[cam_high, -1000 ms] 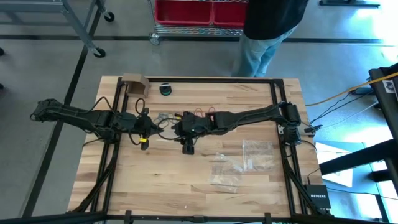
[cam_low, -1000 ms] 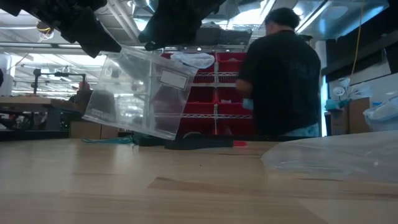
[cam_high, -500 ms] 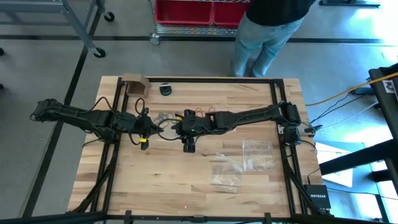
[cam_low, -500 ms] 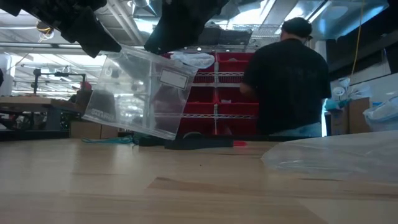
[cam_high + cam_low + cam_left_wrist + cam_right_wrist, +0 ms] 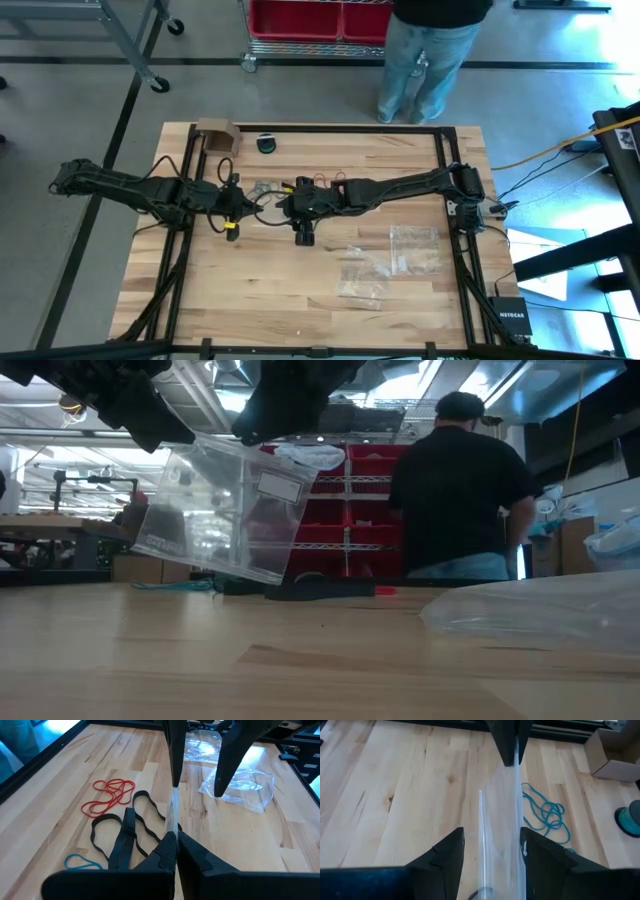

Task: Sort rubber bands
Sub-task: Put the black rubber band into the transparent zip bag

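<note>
A clear zip bag (image 5: 225, 510) hangs tilted above the table between my two grippers. My left gripper (image 5: 175, 836) is shut on one edge of it. My right gripper (image 5: 491, 834) stands open around the bag's other end, one finger on each side of the plastic. Red rubber bands (image 5: 110, 795), black ones (image 5: 130, 827) and a teal one (image 5: 82, 862) lie flat on the wood under the bag. More teal bands (image 5: 547, 815) lie toward the far edge. In the high view the grippers meet near the table's middle (image 5: 262, 200). My left gripper pinches the bag's edge (image 5: 174, 820) between its two shut fingers, coming from the table's left and slanting down. The bag is lifted clear of the table and hangs tilted. My right gripper comes from the table's right, slanting down. The inner side of one finger (image 5: 540, 860) lies against the bag's plastic (image 5: 518, 815). The other finger (image 5: 442, 860) stands apart from it.
More clear bags (image 5: 415, 245) (image 5: 362, 278) lie on the table's right half. A cardboard box (image 5: 215, 133) and a round black object (image 5: 266, 143) sit at the far edge. A person (image 5: 430, 60) stands beyond the far edge. A black frame (image 5: 445, 150) rims the table.
Both arms and the bag have kept still. The person beyond the far edge has shifted a little toward the right.
</note>
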You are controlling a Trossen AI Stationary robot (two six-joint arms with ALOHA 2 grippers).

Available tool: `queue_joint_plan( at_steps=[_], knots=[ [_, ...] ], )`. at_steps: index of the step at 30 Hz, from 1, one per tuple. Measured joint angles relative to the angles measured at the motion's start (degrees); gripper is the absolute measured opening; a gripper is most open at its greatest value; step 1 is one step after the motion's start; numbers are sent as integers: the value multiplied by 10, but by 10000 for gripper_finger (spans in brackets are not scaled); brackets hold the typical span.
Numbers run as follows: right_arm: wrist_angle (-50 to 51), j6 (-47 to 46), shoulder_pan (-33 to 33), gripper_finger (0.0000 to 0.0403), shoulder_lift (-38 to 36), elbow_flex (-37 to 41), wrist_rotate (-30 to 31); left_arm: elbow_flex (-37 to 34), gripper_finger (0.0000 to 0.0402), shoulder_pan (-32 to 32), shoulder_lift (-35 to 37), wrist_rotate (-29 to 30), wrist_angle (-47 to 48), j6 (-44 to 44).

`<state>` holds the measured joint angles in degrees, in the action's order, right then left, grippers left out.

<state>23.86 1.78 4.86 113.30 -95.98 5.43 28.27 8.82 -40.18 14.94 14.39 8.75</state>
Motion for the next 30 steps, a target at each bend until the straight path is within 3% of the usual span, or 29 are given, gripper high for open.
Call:
queue_joint_plan(
  at_steps=[17,23,30],
  knots=[
    [4,-15,0,183,17,1,-5,0,0,0,0,0,0,2],
    [-5,-31,0,183,7,0,-57,0,0,0,0,0,0,2],
    [-9,-39,0,183,11,0,-65,0,0,0,0,0,0,4]
  ],
)
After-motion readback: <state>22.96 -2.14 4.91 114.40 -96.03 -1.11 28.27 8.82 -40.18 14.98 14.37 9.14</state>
